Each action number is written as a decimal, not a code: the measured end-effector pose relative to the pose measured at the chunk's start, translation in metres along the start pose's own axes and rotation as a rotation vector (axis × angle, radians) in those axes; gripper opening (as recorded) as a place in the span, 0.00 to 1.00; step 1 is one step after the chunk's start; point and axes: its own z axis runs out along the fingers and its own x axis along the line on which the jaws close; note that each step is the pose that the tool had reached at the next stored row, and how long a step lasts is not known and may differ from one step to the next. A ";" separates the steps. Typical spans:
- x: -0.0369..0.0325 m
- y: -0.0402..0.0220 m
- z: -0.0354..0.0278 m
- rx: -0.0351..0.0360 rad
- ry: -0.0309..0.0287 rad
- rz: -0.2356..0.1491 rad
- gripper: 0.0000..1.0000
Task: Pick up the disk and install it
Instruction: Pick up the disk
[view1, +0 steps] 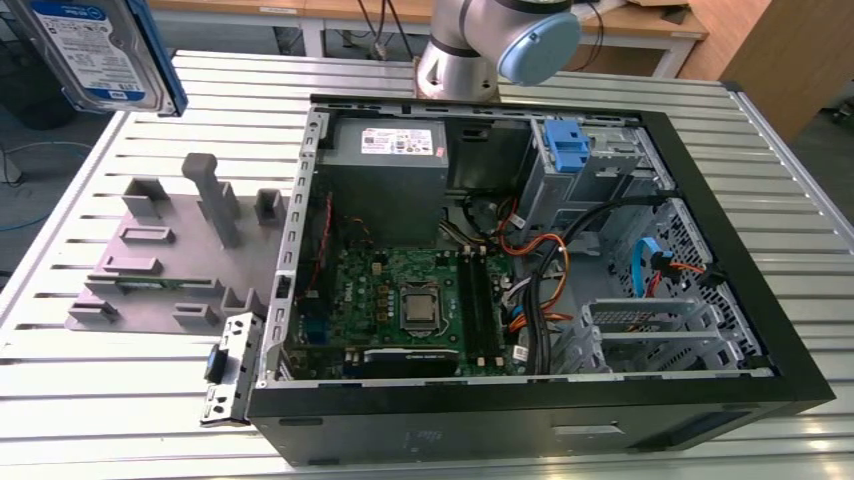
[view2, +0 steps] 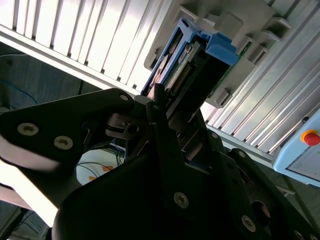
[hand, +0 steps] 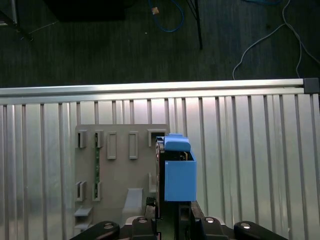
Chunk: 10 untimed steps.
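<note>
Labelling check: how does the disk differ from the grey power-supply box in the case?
The disk is held in the tool, above the table; the power-supply box sits inside the case. The disk's label is blue and white; the box's sticker is white. The disk has blue rails; the box none. Both carry labels.

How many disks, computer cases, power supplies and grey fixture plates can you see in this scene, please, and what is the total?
disk: 1
case: 1
power supply: 1
fixture plate: 1
Total: 4
</note>
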 end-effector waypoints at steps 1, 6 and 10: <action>0.0000 0.0000 -0.0004 -0.0001 0.0000 0.000 0.35; -0.0001 0.0000 -0.0007 -0.0001 0.0000 0.000 0.35; -0.0001 0.0000 -0.0008 0.0000 0.0000 0.000 0.35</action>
